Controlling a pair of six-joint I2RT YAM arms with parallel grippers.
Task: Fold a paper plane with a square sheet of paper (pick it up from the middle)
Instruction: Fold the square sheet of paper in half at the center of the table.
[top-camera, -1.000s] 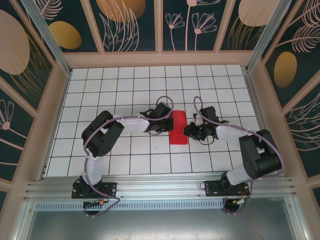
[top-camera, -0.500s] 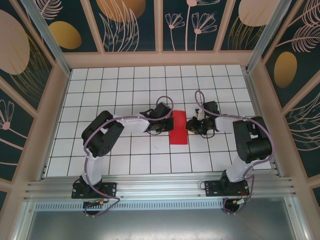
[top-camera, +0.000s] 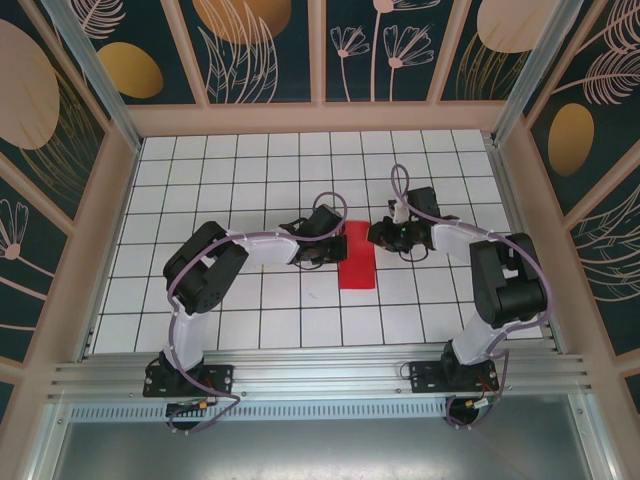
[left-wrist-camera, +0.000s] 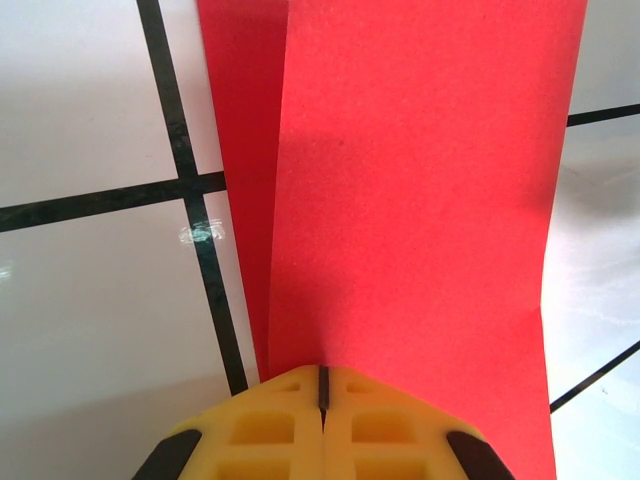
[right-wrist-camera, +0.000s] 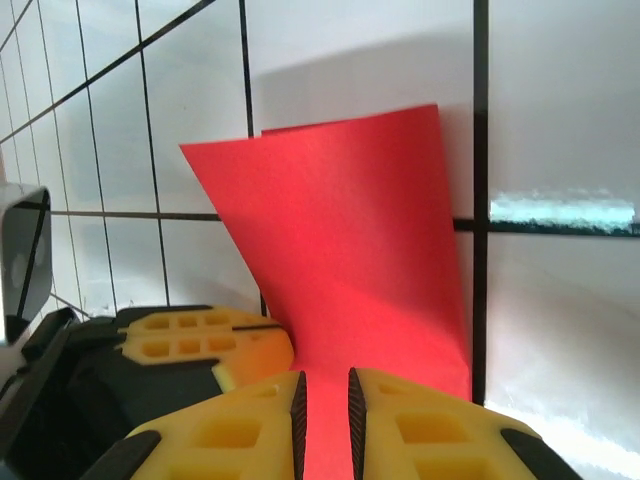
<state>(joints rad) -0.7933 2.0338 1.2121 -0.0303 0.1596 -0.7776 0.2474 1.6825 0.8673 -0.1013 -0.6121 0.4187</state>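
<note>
Top external: your right end effector (top-camera: 380, 236) slid far along the square sheet of paper (top-camera: 358, 258), fingers slightly apart; left end effector (left-wrist-camera: 322, 388) stays clamped on it, fold unfinished.

The red square sheet of paper (top-camera: 358, 258) lies folded into a narrow strip, top layer curling up.
</note>
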